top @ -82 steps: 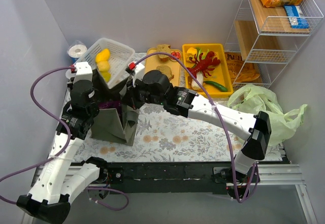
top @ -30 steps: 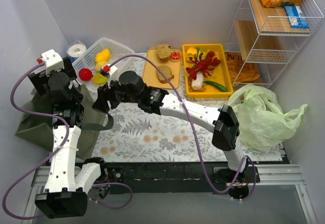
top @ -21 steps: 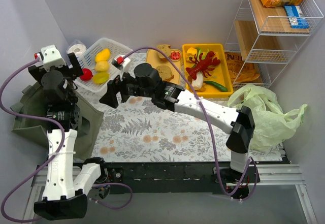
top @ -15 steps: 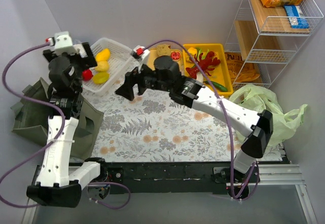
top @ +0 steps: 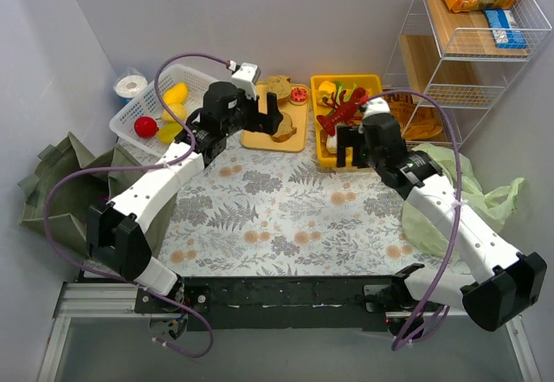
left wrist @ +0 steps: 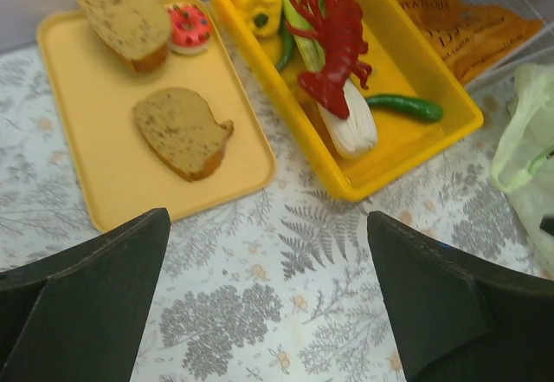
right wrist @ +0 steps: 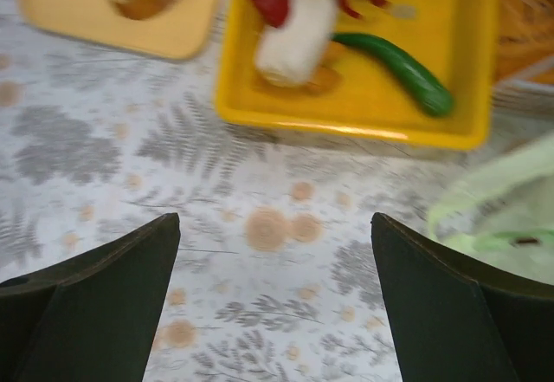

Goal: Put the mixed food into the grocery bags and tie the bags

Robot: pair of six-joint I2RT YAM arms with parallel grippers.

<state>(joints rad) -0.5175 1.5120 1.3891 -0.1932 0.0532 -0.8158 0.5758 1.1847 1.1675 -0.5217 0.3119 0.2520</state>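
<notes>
Yellow trays (left wrist: 112,183) hold the red lobster (left wrist: 333,44), green pepper (left wrist: 402,106) and bread slices (left wrist: 182,131), so I judge most packing undone. Left gripper (left wrist: 267,217) and right gripper (right wrist: 275,217) hover over them, jaws wide apart, empty. Pale-green bag (top: 441,183) lies right, olive tote (top: 61,183) left, neither looks tied.
</notes>
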